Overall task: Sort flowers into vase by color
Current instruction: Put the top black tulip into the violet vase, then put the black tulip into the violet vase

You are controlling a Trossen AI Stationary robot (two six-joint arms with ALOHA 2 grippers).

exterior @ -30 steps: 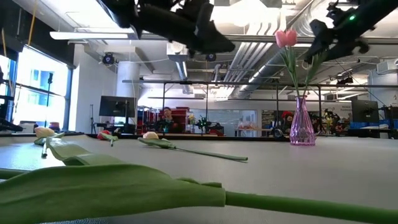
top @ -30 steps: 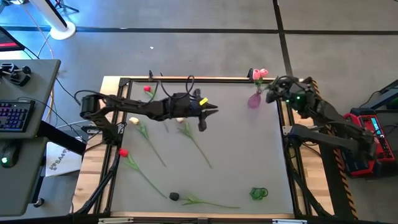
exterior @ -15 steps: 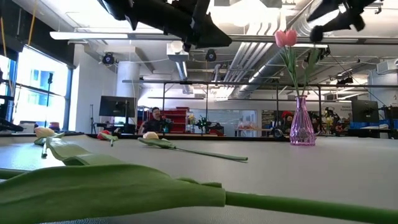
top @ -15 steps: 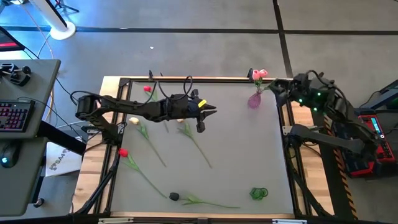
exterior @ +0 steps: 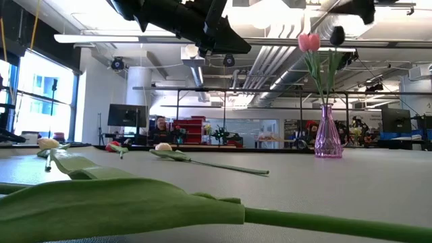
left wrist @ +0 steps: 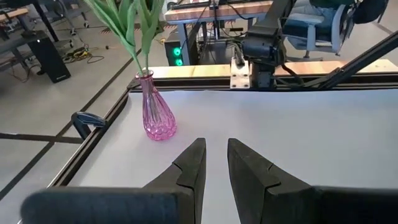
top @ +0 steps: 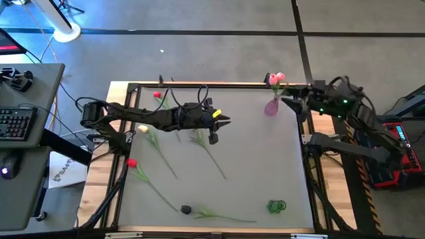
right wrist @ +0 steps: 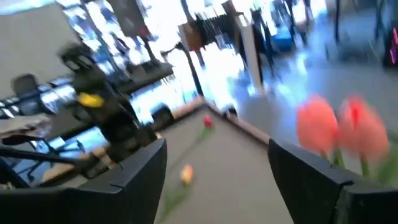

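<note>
Across the table, pink tulips stand in a vase just beside the empty, wide-open right gripper; left gripper hovers mid-table, slightly parted.

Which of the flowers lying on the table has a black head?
It is the flower along the near edge of the table, with its black head pointing to the left arm's side. The other lying flowers have red or cream heads.
</note>
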